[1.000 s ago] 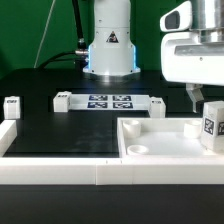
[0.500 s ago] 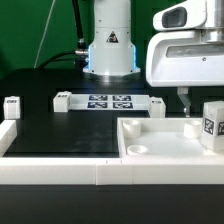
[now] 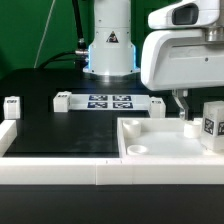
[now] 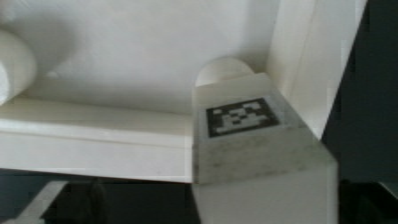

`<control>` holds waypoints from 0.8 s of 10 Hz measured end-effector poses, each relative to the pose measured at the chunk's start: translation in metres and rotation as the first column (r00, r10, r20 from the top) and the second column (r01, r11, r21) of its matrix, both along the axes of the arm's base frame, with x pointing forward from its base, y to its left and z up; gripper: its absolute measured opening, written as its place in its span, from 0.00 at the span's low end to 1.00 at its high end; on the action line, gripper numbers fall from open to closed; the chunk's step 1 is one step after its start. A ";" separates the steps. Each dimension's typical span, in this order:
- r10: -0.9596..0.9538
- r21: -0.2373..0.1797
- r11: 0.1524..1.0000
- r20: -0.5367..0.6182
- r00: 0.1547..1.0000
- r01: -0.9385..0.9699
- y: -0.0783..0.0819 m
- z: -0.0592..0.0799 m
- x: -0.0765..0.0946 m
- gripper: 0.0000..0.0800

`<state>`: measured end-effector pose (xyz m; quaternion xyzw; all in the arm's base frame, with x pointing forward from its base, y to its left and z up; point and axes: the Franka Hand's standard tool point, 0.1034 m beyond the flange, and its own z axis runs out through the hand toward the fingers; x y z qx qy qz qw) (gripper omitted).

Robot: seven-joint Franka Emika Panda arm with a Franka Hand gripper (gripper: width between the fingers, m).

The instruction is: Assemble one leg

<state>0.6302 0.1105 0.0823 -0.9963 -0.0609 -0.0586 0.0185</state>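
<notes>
Now the gripper (image 3: 181, 103) has slid toward the exterior view's left, its fingers on either side of the small white plastic leg (image 3: 212, 122) with its black-and-white tag. Its fingers are apart.

Your arm's base (image 3: 109, 45) stands upright at the back, near the middle of the exterior view. The wrist housing (image 3: 185, 55) fills that view's upper right, and the hand (image 3: 181, 106) points straight down beneath it. Only one dark finger (image 3: 179, 100) shows, but the jaws stand wide open.
</notes>
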 end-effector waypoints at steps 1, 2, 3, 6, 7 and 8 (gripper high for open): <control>0.000 0.000 1.000 0.000 1.000 0.000 0.000 0.000 0.000 0.64; 0.000 0.000 1.000 0.000 1.000 0.000 0.000 0.000 0.000 0.64; -0.013 0.003 1.000 -0.001 1.000 0.013 0.000 0.000 0.000 0.47; -0.130 0.020 0.991 -0.009 0.992 0.130 0.001 -0.001 0.000 0.36; -0.259 0.039 0.965 -0.021 0.966 0.259 0.003 -0.001 -0.001 0.36; -0.408 0.051 0.911 -0.034 0.912 0.409 0.004 -0.001 -0.002 0.36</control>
